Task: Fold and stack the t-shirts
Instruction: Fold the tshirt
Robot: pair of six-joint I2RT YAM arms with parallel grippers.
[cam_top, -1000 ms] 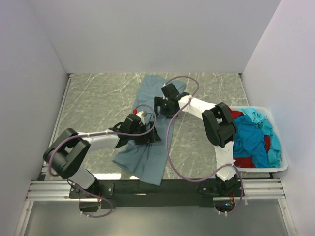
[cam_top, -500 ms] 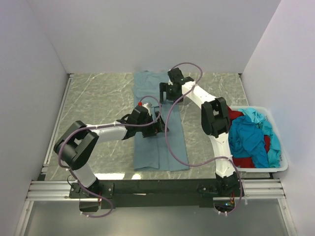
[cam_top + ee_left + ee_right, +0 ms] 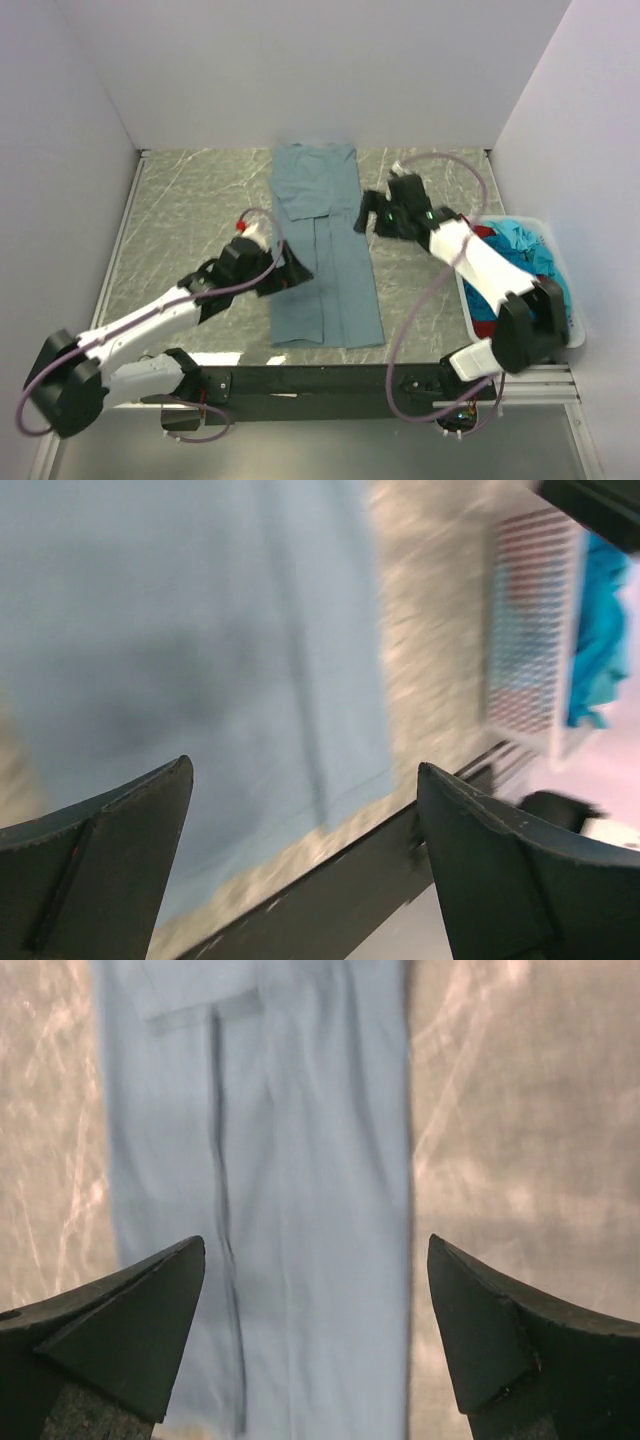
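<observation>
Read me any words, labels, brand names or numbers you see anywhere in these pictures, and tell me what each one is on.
None: no text can be read in any view. The grey-blue t-shirt is plain, and the white bin shows no label. The left wrist view is too blurred to reveal any fine print.

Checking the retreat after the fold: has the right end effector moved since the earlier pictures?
Yes. The right end effector, open, has swung right, off the middle of the grey-blue cloth t-shirt and closer to the white plastic bin.

Even bright light supplied, soft shadow cast on grey-blue t-shirt [image 3: 200, 600], left wrist view smeared by motion blur
</observation>
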